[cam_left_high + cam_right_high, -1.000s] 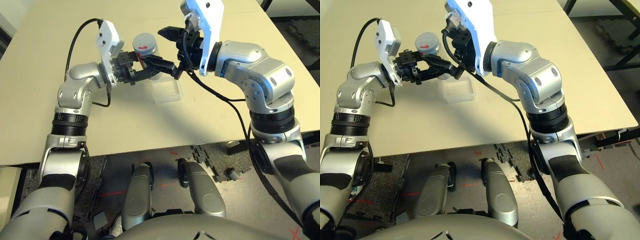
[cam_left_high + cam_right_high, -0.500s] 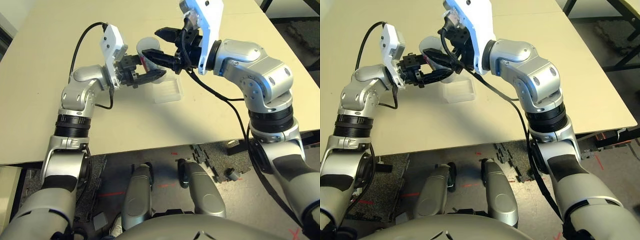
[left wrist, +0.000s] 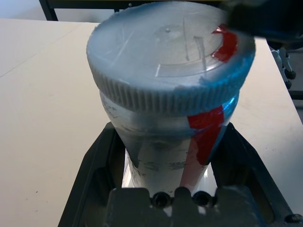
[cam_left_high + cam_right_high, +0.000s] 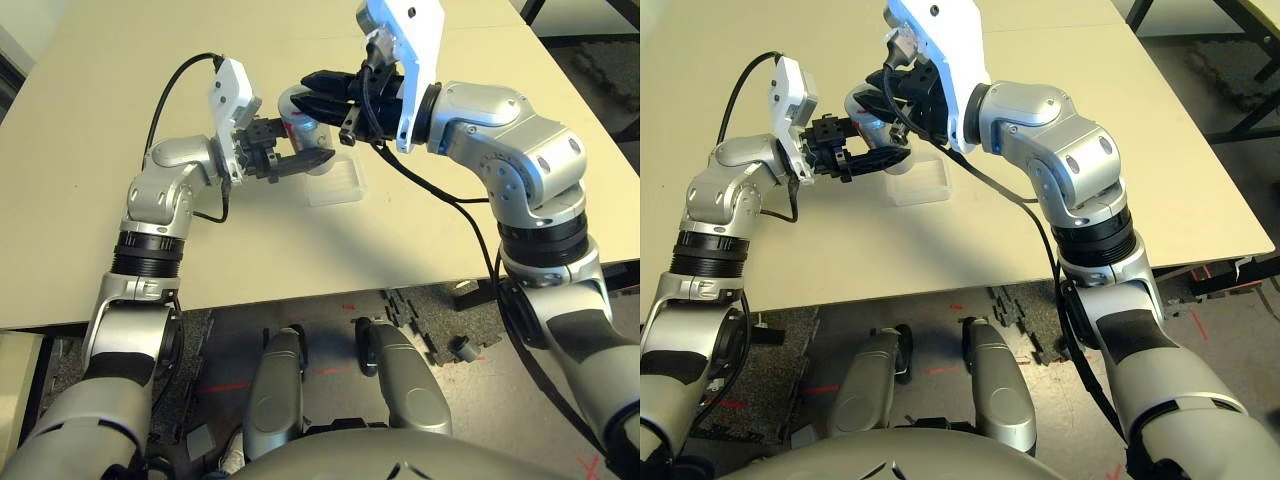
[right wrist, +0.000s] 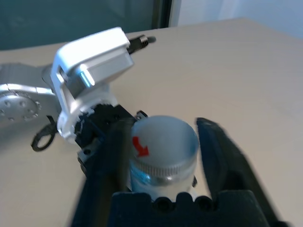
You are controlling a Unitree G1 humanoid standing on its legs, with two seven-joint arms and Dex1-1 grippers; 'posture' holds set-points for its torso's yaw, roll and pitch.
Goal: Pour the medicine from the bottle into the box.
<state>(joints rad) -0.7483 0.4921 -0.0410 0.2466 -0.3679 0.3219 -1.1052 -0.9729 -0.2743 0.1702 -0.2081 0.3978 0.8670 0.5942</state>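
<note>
While the table [image 4: 100,150] and the clear box [image 4: 340,182] on it lie as they did a second ago, the right gripper [image 5: 163,156] has closed in over the capped bottle [image 3: 170,94], its fingers now straddling the ribbed grey cap [image 5: 163,146], though whether they press it cannot be told. Pinched about its body by the left gripper [image 3: 165,156], the bottle sits above the box's rear edge. Judged from this, uncapping is starting; no medicine can pour until it comes off.
</note>
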